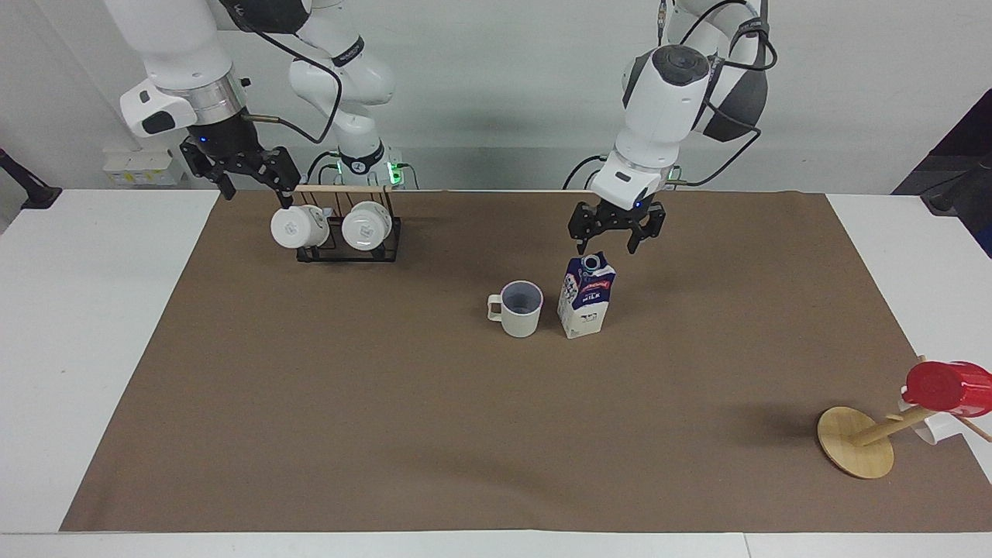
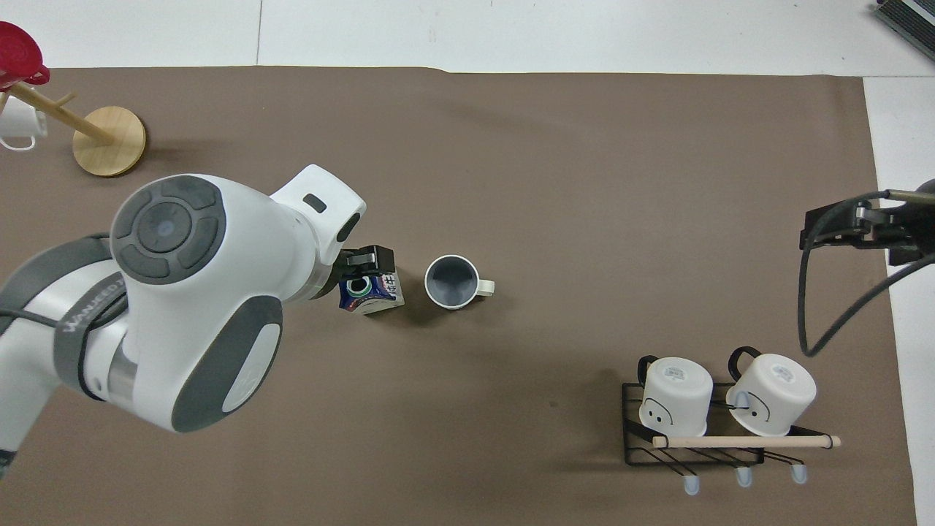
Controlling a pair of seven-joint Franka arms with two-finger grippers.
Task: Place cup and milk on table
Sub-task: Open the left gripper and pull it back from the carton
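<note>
The off-white cup (image 1: 521,308) (image 2: 452,281) stands upright on the brown mat (image 1: 465,434) of the white table (image 1: 77,349), its handle toward the right arm's end. Beside it, toward the left arm's end, the blue and white milk (image 1: 587,298) (image 2: 369,291) stands upright on the mat with nothing gripping it. My left gripper (image 1: 607,246) hangs open just above the carton's cap, clear of it. In the overhead view the arm hides most of that gripper (image 2: 369,257). My right gripper (image 1: 260,194) (image 2: 862,223) is open and empty, raised over the mat's edge beside the mug rack.
A black wire rack (image 1: 341,244) (image 2: 635,438) holding two white mugs sits near the robots at the right arm's end. A wooden mug tree (image 1: 856,442) (image 2: 109,131) with a red cup (image 1: 942,386) (image 2: 18,55) stands at the mat's corner farthest from the robots, at the left arm's end.
</note>
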